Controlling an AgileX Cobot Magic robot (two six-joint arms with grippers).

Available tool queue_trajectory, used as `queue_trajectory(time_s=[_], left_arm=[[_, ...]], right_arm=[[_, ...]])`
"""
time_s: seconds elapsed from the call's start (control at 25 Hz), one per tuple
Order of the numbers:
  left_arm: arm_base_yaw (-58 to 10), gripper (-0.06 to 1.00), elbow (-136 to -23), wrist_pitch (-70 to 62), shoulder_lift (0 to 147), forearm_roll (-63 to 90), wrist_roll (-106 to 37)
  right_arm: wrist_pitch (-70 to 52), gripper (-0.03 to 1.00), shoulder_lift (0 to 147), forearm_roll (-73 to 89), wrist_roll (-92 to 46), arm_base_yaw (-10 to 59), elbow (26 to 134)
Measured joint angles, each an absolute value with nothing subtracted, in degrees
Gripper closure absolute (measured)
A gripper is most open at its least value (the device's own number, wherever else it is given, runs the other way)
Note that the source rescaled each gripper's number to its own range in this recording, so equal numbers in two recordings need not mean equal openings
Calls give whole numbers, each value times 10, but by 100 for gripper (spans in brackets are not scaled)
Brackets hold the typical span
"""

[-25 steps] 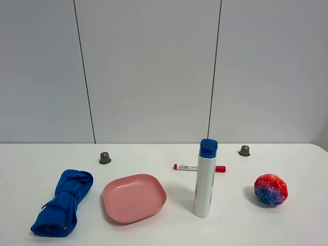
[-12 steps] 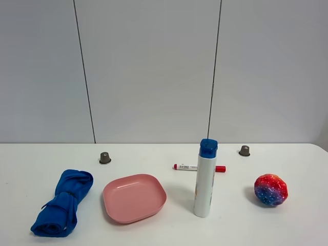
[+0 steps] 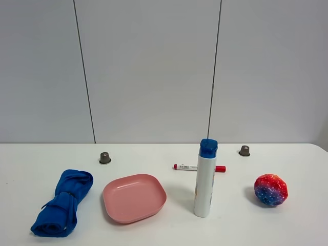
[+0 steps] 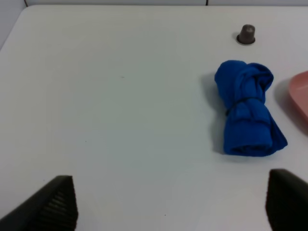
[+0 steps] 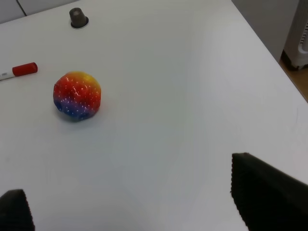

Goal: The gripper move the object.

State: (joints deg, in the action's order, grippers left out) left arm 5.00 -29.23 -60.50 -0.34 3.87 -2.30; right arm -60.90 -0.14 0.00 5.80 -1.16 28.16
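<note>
On the white table lie a rolled blue cloth (image 3: 62,203), a pink plate (image 3: 134,198), an upright white bottle with a blue cap (image 3: 205,179), a red-capped marker (image 3: 199,167) and a multicoloured ball (image 3: 270,189). Neither gripper shows in the exterior high view. My left gripper (image 4: 168,204) is open and empty, above bare table, apart from the blue cloth (image 4: 248,114). My right gripper (image 5: 139,204) is open and empty, apart from the ball (image 5: 77,95).
Two small grey caps (image 3: 105,157) (image 3: 244,150) stand near the back of the table. The plate's rim (image 4: 301,94) shows beside the cloth in the left wrist view. The table's right edge (image 5: 269,50) drops to the floor in the right wrist view.
</note>
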Motion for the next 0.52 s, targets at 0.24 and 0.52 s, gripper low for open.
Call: queue_trajectory(time_s=[0.24, 0.52], left_arm=[[50, -6, -292, -605, -3, 39, -23], [50, -6, -292, -605, -3, 39, -23]], right_arm=[[-609, 7, -1, 0, 58, -12, 282], [-609, 7, -1, 0, 58, -12, 282]])
